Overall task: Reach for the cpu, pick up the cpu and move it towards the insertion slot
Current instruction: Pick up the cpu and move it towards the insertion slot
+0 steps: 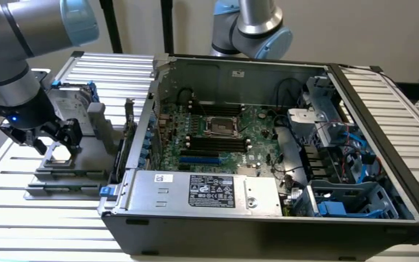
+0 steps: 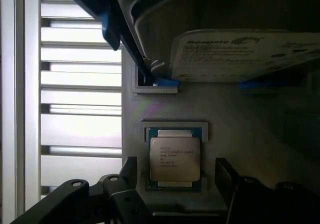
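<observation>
The cpu (image 2: 175, 159), a small square chip with a silver top, lies flat in a square recess of a grey fixture (image 2: 240, 124). In the exterior view the cpu (image 1: 63, 155) is a pale patch on that fixture (image 1: 57, 177), left of the computer case. My gripper (image 2: 178, 175) hovers just above the chip, open, with one dark finger (image 2: 131, 170) on either side and a gap to each. My gripper (image 1: 54, 144) hangs from the arm at the exterior view's left. The insertion slot (image 1: 220, 126), silver-framed with a dark centre, sits on the motherboard inside the case.
A silver hard drive (image 2: 240, 54) in a blue frame stands upright on the fixture just beyond the cpu. The open computer case (image 1: 268, 224) has tall walls, a power supply (image 1: 202, 191) at its near side and black memory slots (image 1: 217, 144). A second arm (image 1: 250, 27) stands behind.
</observation>
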Tool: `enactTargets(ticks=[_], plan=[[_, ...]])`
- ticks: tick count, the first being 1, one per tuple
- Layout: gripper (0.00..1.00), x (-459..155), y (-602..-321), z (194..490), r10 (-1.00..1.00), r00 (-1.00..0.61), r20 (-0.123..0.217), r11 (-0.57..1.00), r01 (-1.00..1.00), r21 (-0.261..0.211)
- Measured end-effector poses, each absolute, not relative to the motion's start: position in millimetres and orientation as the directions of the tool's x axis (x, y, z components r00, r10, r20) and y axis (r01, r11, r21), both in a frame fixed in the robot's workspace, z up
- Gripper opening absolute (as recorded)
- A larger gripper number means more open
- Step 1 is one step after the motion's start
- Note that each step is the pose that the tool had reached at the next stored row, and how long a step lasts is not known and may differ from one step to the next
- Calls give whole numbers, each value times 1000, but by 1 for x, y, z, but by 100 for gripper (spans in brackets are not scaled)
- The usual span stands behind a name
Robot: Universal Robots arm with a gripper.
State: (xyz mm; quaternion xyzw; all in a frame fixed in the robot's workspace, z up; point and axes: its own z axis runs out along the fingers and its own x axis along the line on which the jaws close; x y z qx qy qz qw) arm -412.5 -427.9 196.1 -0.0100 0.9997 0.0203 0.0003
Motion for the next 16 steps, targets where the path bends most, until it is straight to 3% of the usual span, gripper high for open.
enactTargets(ticks=[16], plan=[[73, -412, -423, 190, -20, -1000, -1, 999, -20, 41]])
